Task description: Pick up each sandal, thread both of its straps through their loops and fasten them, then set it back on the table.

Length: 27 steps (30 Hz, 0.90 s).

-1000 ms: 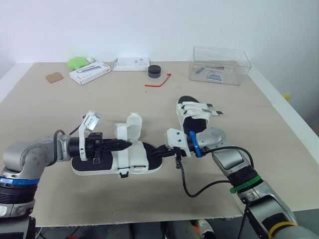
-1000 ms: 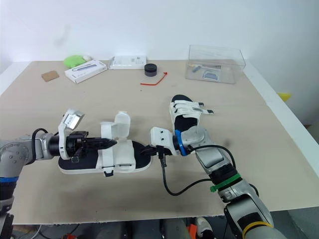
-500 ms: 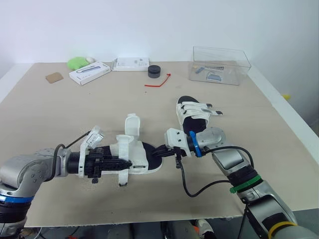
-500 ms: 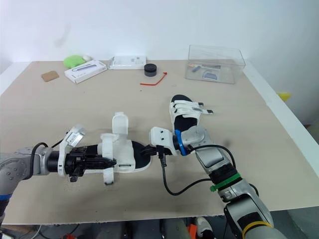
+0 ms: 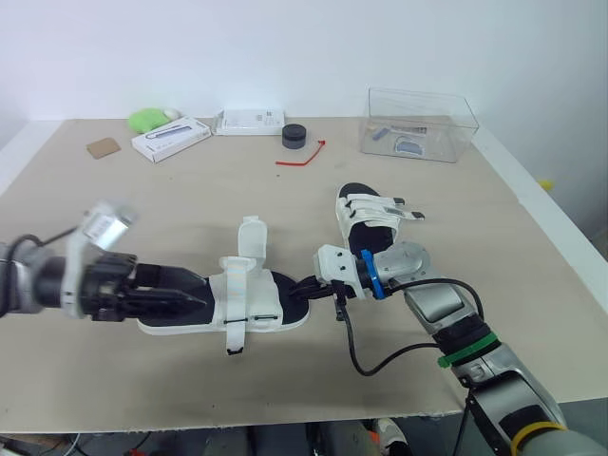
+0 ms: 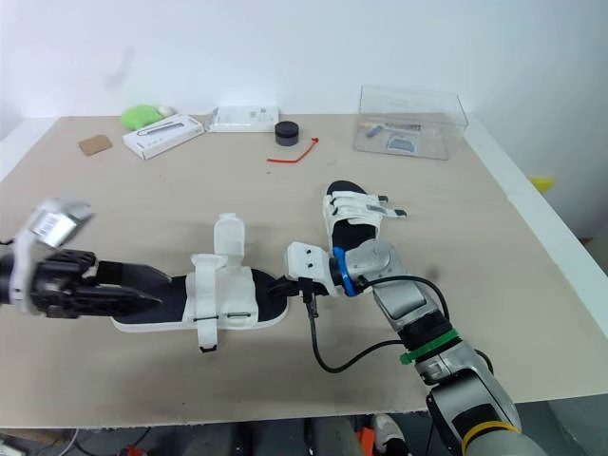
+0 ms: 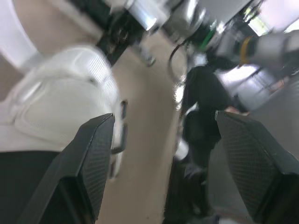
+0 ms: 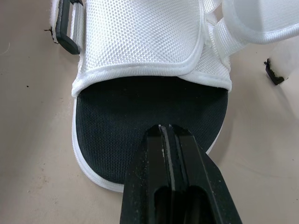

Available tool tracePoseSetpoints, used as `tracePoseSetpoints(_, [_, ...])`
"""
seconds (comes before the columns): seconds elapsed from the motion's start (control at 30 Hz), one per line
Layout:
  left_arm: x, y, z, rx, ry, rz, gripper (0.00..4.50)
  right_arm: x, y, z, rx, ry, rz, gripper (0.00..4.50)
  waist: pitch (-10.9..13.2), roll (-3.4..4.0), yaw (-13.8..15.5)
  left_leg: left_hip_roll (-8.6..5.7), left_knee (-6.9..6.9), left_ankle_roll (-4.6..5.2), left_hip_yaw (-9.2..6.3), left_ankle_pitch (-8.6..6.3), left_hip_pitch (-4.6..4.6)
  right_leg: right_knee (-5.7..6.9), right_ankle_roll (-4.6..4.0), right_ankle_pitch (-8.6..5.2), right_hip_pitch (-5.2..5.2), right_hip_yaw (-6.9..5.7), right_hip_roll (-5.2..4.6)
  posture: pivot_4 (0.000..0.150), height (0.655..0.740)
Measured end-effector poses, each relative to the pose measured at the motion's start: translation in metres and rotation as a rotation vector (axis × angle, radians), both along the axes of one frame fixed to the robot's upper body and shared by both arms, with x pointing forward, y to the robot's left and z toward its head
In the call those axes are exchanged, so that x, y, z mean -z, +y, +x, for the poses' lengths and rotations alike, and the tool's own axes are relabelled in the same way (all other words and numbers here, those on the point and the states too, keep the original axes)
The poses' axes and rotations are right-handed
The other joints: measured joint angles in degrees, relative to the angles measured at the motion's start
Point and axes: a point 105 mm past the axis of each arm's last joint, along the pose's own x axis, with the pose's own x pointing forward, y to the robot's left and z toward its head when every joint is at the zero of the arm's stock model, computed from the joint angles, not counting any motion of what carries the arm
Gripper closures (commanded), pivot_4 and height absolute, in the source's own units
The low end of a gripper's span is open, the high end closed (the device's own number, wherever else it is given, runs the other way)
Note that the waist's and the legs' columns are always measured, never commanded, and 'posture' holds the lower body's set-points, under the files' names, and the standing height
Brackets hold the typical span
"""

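Sandals lie on the table (image 5: 190, 204), two of them, both white-strapped with black footbeds. The nearer sandal (image 5: 261, 312) rests flat at the front middle of the table, lying crosswise with its toe toward the robot's right. One of its straps (image 5: 251, 239) stands up on the far side, unfastened, and another strap (image 5: 235, 328) is draped across the footbed with its end hanging over the near edge. The left gripper (image 5: 195, 296) hovers well above the table at the heel end of this sandal, pointing along it. In the left wrist view its fingers (image 7: 91, 158) are spread wide with nothing between them, and the white mesh upper shows just ahead. The right gripper (image 5: 306, 289) is at the toe end, its fingers (image 8: 166, 137) pressed together with their tip over the front of the black footbed; whether it touches the footbed cannot be told. The second sandal (image 5: 372, 217) lies just beyond the right gripper, toe away from the robot, its straps laid across the foot. A clear plastic box (image 5: 418, 123), a black round puck (image 5: 294, 136), a red cord (image 5: 304, 155) and two white boxes (image 5: 171, 139) sit along the far edge.
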Motion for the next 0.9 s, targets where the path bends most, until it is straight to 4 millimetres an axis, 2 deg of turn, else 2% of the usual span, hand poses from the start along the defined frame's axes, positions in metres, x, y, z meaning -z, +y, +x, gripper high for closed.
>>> tracePoseSetpoints(0.07, [0.025,-0.003,-0.011,-0.008,0.063,0.011,0.96,0.000,-0.001,-0.001,-0.005,0.002,-0.004,4.50,-0.03,0.11,-0.03,-0.10,-0.17,-0.01,0.02,0.00,0.06,0.01,-0.04,-0.03,0.01,0.02,-0.20,0.150,0.7400])
tracePoseSetpoints(0.13, [0.045,-0.010,-0.013,-0.048,0.075,-0.022,0.96,0.000,-0.001,-0.001,-0.008,0.001,-0.004,4.50,-0.01,-0.14,0.10,-0.09,-0.20,-0.04,-0.05,0.02,0.03,0.02,-0.21,0.03,0.01,-0.06,-0.29,0.150,0.7400])
tracePoseSetpoints(0.2, [0.053,-0.013,-0.009,-0.103,0.040,-0.025,0.96,0.000,-0.001,-0.001,-0.008,0.001,-0.004,4.50,-0.02,-0.43,0.17,-0.04,-0.20,-0.10,-0.13,0.06,0.04,0.01,-0.27,0.04,0.03,-0.15,-0.32,0.150,0.7400])
tracePoseSetpoints(0.3, [0.063,-0.015,-0.006,-0.166,-0.007,-0.006,0.96,0.000,-0.001,-0.001,-0.009,0.001,-0.003,4.50,-0.01,-0.40,0.17,-0.08,-0.24,-0.15,-0.13,0.09,0.06,0.00,-0.40,0.13,0.03,-0.16,-0.36,0.150,0.7400])
tracePoseSetpoints(0.47, [0.093,-0.022,-0.007,-0.231,-0.049,0.062,0.96,0.000,-0.001,-0.001,-0.012,0.003,-0.005,4.50,-0.05,-0.41,0.17,-0.13,-0.38,-0.15,-0.12,0.09,0.13,0.00,-0.46,0.11,0.04,-0.16,-0.37,0.150,0.7400])
tracePoseSetpoints(0.6, [0.101,-0.027,-0.009,-0.233,-0.079,0.064,0.96,0.000,-0.001,-0.001,-0.010,0.004,-0.006,4.50,-0.07,-0.36,0.20,-0.19,-0.43,-0.15,-0.10,0.09,0.16,-0.01,-0.43,0.08,0.08,-0.16,-0.36,0.150,0.7400])
tracePoseSetpoints(0.9, [0.101,-0.029,-0.008,-0.250,-0.091,0.046,0.96,0.000,-0.003,0.000,-0.001,0.005,-0.013,4.50,-0.09,-0.35,0.20,-0.23,-0.42,-0.12,-0.11,0.11,0.21,-0.03,-0.22,0.01,0.14,-0.18,-0.35,0.150,0.7400])
